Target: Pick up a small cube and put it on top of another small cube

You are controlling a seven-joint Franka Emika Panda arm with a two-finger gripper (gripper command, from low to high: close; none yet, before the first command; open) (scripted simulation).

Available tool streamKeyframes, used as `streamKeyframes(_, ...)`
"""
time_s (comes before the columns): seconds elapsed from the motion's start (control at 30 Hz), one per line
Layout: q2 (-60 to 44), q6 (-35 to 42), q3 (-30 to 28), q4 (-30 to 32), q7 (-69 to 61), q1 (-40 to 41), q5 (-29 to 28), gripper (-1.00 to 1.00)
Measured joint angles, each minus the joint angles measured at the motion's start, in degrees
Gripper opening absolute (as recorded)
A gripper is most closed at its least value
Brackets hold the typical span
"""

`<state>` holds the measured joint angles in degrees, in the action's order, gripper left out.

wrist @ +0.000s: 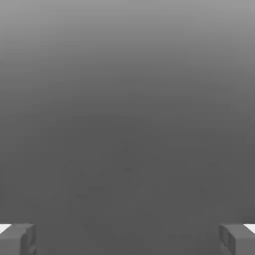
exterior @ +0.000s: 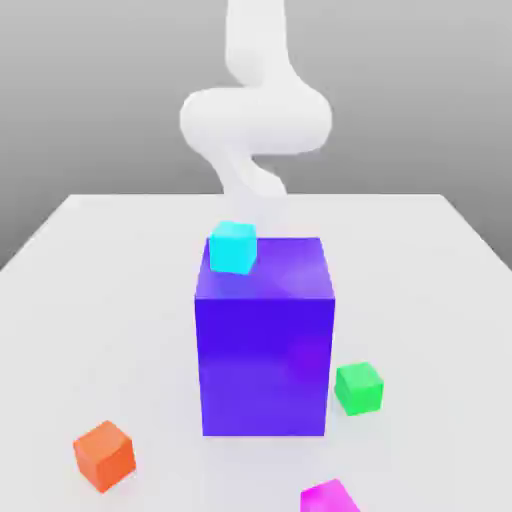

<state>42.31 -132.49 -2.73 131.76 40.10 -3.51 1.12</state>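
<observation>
The small magenta cube (exterior: 329, 497) lies on the white table at the near edge, partly cut off by the exterior view's lower border. A small cyan cube (exterior: 232, 247) rests on top of the big blue-purple block (exterior: 264, 350), at its far corner toward the exterior view's left. My white arm (exterior: 255, 120) curls down behind that block, well away from the magenta cube. In the hand view my gripper (wrist: 127, 239) is open, its two grey fingertips (wrist: 17, 240) spread wide with nothing between them, facing plain grey background.
A small green cube (exterior: 358, 388) sits beside the block on the exterior view's right. A small orange cube (exterior: 104, 455) lies near the front toward the exterior view's left. The white table (exterior: 110, 300) stretches out around the block.
</observation>
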Motion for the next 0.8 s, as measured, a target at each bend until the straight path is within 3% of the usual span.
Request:
streamKeyframes(0.43,-18.4,-3.6,-12.5,-0.2,-32.6,-15.5,9.2,0.0)
streamKeyframes(0.8,-34.0,-6.2,-17.2,-0.4,-60.7,-22.2,18.9,0.0)
